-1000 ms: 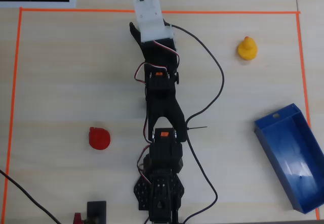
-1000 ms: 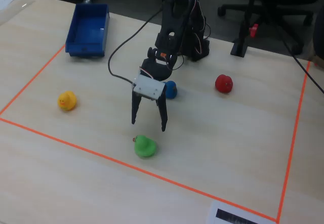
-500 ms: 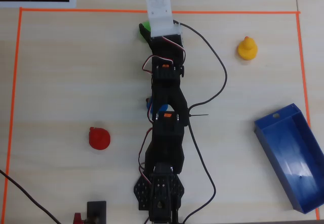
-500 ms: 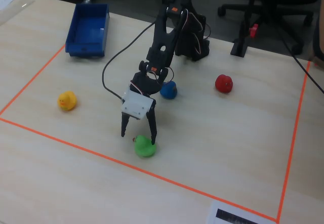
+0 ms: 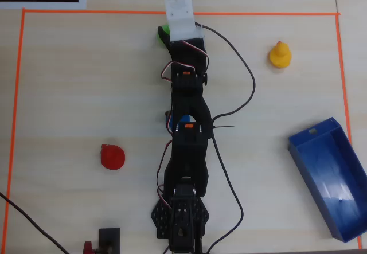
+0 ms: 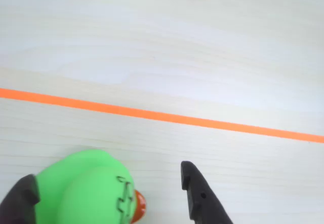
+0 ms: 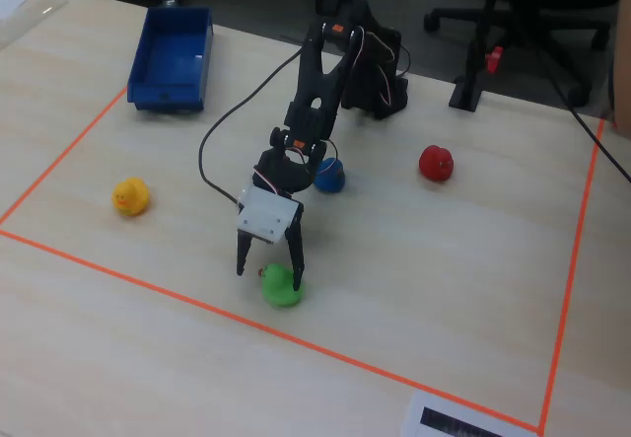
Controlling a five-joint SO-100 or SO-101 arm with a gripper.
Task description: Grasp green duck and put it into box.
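Tool (image 7: 269,269) fingers stand spread wide around the bright green duck (image 6: 83,191), round-bodied with an orange beak.

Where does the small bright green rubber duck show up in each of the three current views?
Overhead view: small bright green rubber duck, only a sliver at top centre, beside the white gripper housing.
Wrist view: the duck fills the bottom left, between the open gripper fingers.
Fixed view: the duck lies low centre, under the gripper.
Shared landmark: the orange tape line just beyond it.
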